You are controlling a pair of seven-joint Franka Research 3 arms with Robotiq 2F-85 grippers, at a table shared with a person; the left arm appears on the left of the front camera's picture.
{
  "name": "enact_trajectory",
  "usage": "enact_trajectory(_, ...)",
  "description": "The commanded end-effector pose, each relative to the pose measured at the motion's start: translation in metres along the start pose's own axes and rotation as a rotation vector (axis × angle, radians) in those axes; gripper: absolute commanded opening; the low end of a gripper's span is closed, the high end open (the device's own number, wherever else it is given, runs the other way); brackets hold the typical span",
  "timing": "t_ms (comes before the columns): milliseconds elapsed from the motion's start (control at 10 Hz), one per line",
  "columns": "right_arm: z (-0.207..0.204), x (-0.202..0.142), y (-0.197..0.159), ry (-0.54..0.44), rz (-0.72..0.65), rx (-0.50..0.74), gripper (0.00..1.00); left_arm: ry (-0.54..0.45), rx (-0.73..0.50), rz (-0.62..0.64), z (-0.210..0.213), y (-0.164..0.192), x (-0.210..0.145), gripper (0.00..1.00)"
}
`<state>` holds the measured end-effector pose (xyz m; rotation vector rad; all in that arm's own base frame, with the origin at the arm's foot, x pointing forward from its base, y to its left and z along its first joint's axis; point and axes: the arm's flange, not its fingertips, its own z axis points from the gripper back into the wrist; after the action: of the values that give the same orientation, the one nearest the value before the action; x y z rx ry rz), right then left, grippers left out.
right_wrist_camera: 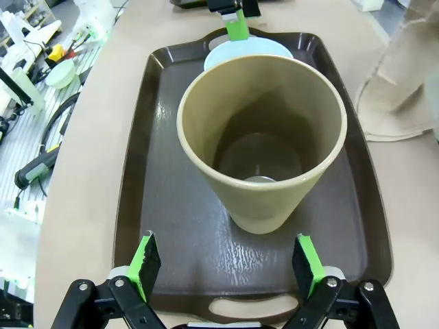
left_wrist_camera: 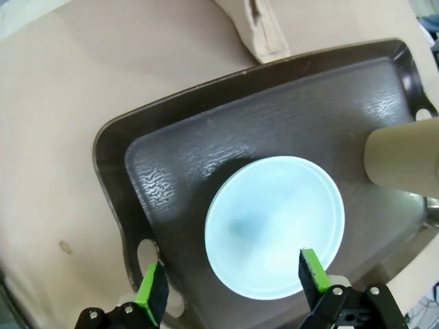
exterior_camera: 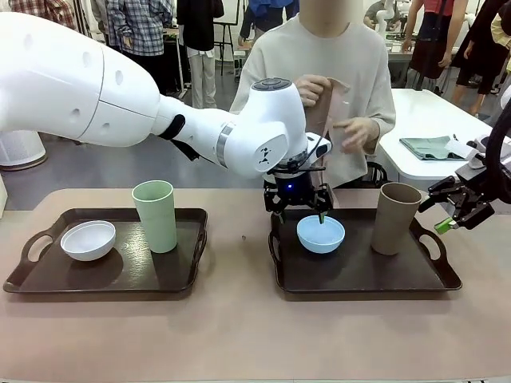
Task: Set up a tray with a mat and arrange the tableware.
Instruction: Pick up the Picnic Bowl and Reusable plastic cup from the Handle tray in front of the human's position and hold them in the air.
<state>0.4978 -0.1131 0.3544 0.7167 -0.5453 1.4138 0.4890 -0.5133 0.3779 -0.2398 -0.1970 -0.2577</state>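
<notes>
Both open and empty: left gripper (exterior_camera: 299, 211), right gripper (exterior_camera: 457, 215).
Left is over light blue bowl (exterior_camera: 321, 234); right one near tan tumbler (exterior_camera: 397, 217), same tray (exterior_camera: 359, 284).

The tan tumbler (left_wrist_camera: 405, 154) is cut off at the 3 o'clock edge of the left wrist view. From the right wrist, it hides most of the blue bowl (right_wrist_camera: 260, 48) at 12 o'clock.

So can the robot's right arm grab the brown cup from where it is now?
Probably yes. The right end effector is open, and the brown cup stands upright on the tray straight ahead of it, with nothing in between.
</notes>
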Motion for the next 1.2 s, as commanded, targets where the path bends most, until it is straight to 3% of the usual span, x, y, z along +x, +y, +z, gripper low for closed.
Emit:
enact_trajectory(0,-0.010,0.006,-0.012,-0.005,-0.033,-0.038,1.00,0.002,-0.001,0.031,-0.005,-0.003,0.008,1.00)
enact_trajectory(1100,-0.056,0.015,-0.034,0.040,-0.035,-0.038,1.00,0.037,0.024,0.061,-0.026,0.006,0.021,1.00)
